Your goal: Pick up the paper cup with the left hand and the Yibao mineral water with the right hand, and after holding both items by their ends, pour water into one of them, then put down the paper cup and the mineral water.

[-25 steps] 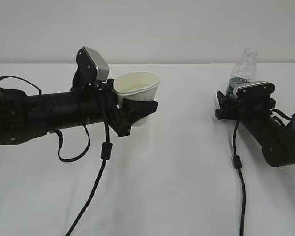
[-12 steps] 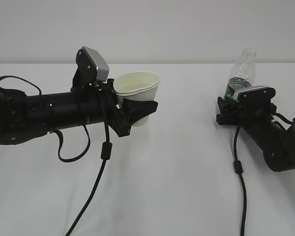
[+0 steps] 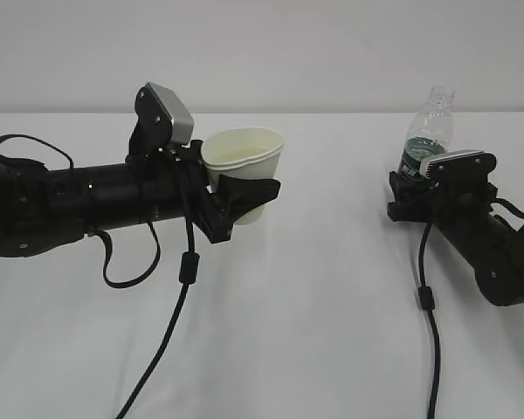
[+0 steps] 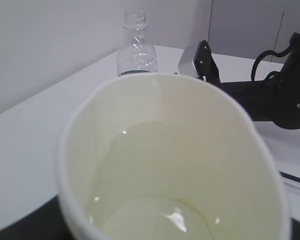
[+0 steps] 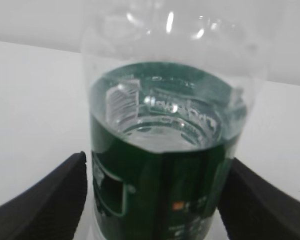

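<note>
Hiding the Yibao mineral water [image 3: 430,131] base, the right hand [image 3: 458,214] blocks it.

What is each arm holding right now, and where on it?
Left gripper clamps the paper cup around its lower body. Right gripper holds nothing.

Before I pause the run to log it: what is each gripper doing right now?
Left gripper: jaws closed on the paper cup, which holds water.
Right gripper: jaws open, flanking the mineral water bottle with gaps showing on both sides; not gripping.
</note>
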`<state>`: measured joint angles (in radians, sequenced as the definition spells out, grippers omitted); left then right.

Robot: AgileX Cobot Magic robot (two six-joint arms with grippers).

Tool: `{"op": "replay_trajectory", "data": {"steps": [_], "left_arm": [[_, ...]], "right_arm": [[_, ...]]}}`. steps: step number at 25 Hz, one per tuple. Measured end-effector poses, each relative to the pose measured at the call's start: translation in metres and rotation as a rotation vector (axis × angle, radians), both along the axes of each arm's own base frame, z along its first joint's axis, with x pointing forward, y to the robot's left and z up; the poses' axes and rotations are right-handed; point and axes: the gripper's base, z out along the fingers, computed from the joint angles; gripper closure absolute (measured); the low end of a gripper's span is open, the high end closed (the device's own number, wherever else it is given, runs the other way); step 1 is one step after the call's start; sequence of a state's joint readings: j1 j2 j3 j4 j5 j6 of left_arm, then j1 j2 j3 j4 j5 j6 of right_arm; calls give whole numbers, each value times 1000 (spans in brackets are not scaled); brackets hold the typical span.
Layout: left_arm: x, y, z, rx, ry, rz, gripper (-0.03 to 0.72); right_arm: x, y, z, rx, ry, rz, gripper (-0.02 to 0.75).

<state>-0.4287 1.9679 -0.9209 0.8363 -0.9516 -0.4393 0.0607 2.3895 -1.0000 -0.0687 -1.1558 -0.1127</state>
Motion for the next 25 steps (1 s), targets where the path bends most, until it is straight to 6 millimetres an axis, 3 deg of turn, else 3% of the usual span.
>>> {"op": "replay_trajectory", "data": {"steps": [12,25], "left_arm": [[0,0,0,2,1,1,291],[0,0,0,1,1,2,291]], "right_arm": [[-18,-1,26,1,-5,0,146],[-52,-3,46,1,26,0,146]]}}
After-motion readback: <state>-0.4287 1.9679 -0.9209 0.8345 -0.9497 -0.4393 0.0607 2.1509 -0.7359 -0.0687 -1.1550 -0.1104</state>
